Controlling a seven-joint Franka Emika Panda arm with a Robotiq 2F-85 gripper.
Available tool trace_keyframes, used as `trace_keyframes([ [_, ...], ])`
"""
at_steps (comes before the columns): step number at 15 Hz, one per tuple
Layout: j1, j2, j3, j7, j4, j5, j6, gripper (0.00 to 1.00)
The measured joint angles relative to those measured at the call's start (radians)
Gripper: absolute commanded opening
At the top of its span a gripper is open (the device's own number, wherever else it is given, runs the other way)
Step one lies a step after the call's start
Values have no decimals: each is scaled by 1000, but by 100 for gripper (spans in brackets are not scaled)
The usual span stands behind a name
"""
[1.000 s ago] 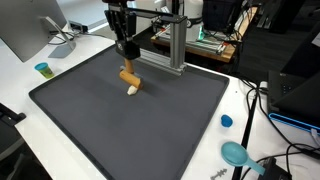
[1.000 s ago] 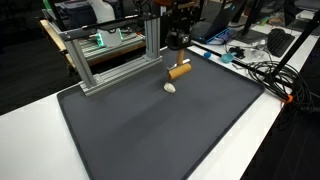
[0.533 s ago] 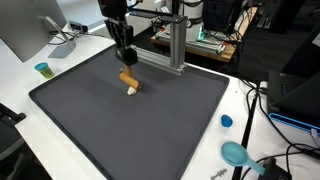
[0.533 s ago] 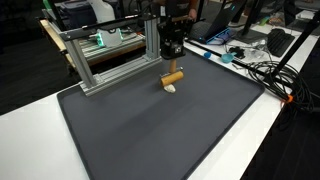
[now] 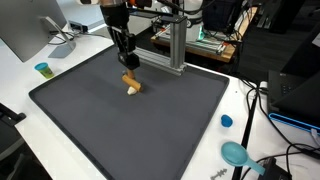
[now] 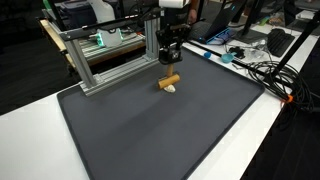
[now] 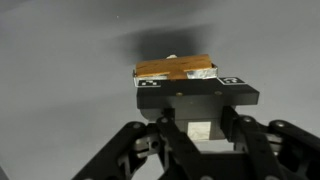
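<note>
My gripper (image 5: 126,62) (image 6: 169,62) hangs over the far part of a dark grey mat (image 5: 90,120) (image 6: 140,135). It is shut on a brown wooden block (image 5: 130,80) (image 6: 171,80) and holds it just above the mat. In the wrist view the block (image 7: 175,68) shows past a black plate with square markers that hides the fingertips (image 7: 205,130). A small white piece (image 5: 132,91) (image 6: 169,89) lies on the mat right under the block.
A metal frame (image 5: 170,45) (image 6: 110,60) stands on the far edge of the mat. A monitor (image 5: 25,30), a small teal cup (image 5: 42,69), a blue cap (image 5: 226,121), a teal scoop (image 5: 236,153) and cables (image 6: 270,75) lie around the mat.
The gripper has moved sideways and down with the wooden block. The block now hangs closer to the white piece on the mat.
</note>
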State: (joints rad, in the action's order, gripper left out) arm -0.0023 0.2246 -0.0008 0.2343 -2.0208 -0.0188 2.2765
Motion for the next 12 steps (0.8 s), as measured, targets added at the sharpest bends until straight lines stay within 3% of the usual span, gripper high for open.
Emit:
trace_keyframes([
  [12, 5, 34, -2, 51, 6, 3, 4, 22],
])
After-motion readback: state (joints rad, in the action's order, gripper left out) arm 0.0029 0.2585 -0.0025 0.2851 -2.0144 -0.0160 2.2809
